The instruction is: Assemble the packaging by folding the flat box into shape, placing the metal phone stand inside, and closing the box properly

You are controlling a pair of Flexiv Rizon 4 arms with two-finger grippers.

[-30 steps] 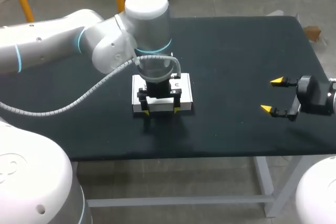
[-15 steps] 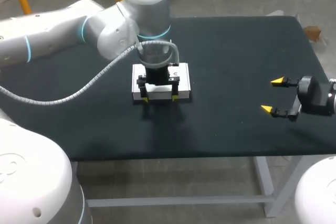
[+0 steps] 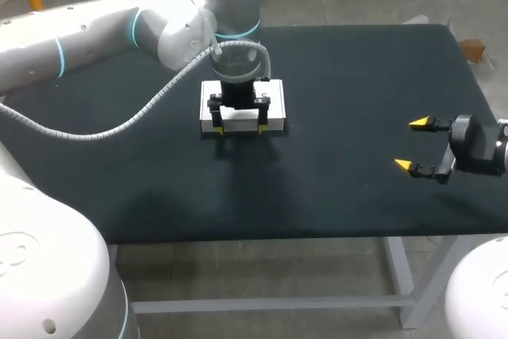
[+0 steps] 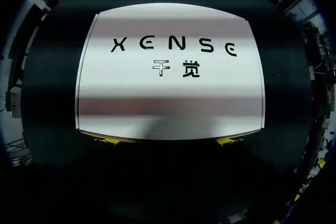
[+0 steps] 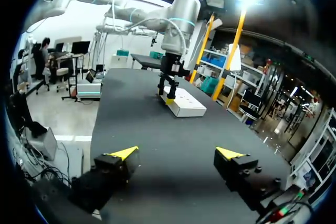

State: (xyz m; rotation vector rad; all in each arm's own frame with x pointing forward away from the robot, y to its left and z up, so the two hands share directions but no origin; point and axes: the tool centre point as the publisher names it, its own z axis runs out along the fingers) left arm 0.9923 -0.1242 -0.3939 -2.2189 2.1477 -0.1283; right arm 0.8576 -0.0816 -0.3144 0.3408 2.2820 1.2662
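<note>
A closed white box with black print on its lid lies on the black table, left of the middle. My left gripper points straight down at the box's near edge, open. In the left wrist view the lid of the box takes up the upper middle of the picture, and the left gripper shows only its yellow tips along that near edge. My right gripper hangs open and empty over the table's right side, far from the box. The right wrist view has the right gripper open, with the box well ahead. No metal phone stand is visible.
The black table carries nothing else that I can see. My left arm stretches across the table's left half from the view's left, with a grey cable hose looping below it. The table's front edge lies some way nearer the camera than the right gripper.
The left gripper has moved toward the table's far side, and the white box has slid that way with it, at the fingertips. The right arm has kept still.
</note>
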